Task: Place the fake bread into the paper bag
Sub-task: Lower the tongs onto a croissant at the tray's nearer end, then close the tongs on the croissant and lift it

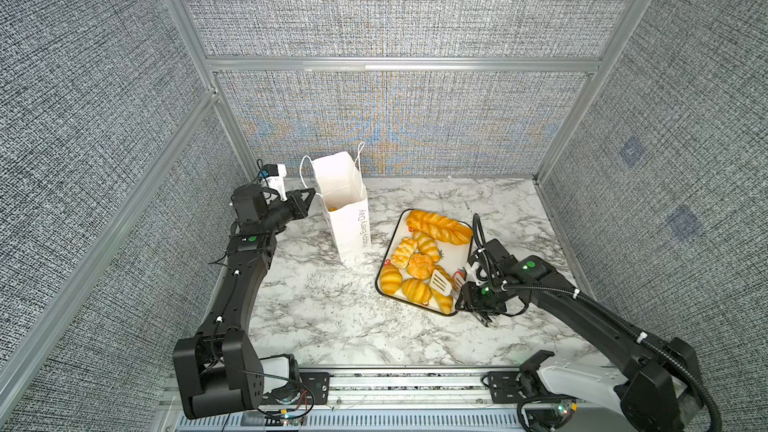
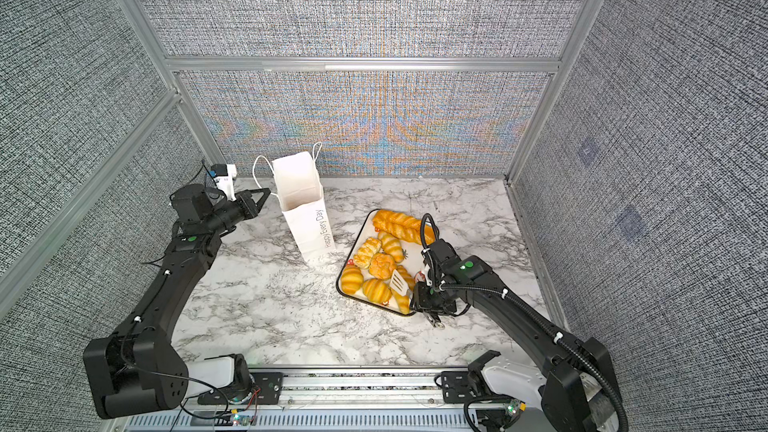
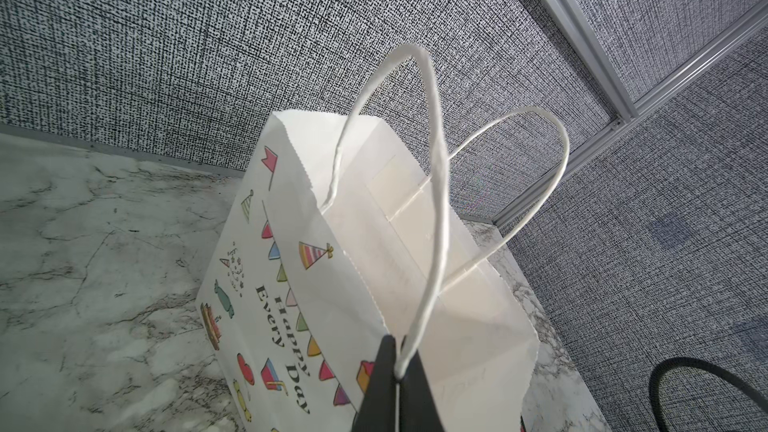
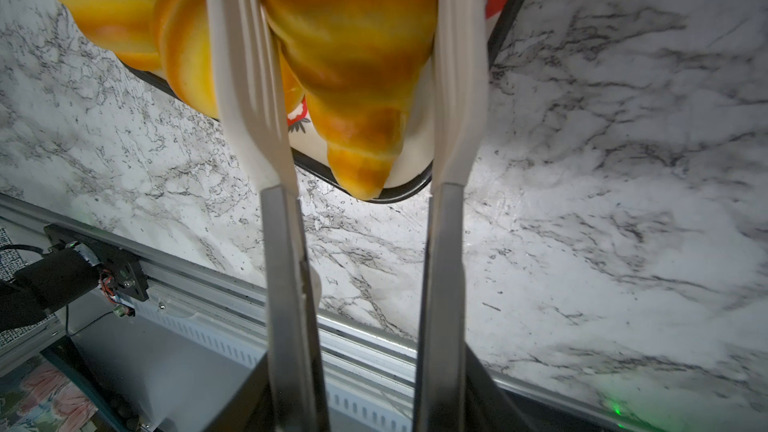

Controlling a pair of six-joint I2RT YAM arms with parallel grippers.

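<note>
Right wrist view shows the pick-up step in hand: the right gripper [image 1: 466, 300] grips the handles of the white slotted tongs [image 4: 286, 284]. Their two blades stand on either side of a croissant [image 4: 353, 56] at the near corner of the strawberry-print tray [image 4: 407, 197]. Both blades look to be touching the croissant's sides, but whether the squeeze is firm enough to lift it cannot be told.

The croissant lies on the tray, its tip hanging just over the rim. The rest of the fake bread [image 1: 420, 264] lies beside it on the tray, with the long braided loaf [image 1: 438, 226] at the far end.

In both top views the paper bag [image 1: 347, 222] stands upright on the marble table [image 1: 332, 317], close beside the tray on its left. The left gripper [image 3: 395, 367] is closed on one of the bag's cord handles, holding the mouth open. A spot of orange low inside the bag may be a pastry already placed.

The next move calls for tightening the tongs without squashing or squirting out the glossy croissant. It then needs a lift clear of its neighbours and a carry across to the open mouth. The tongs must come down between the two handles.
</note>
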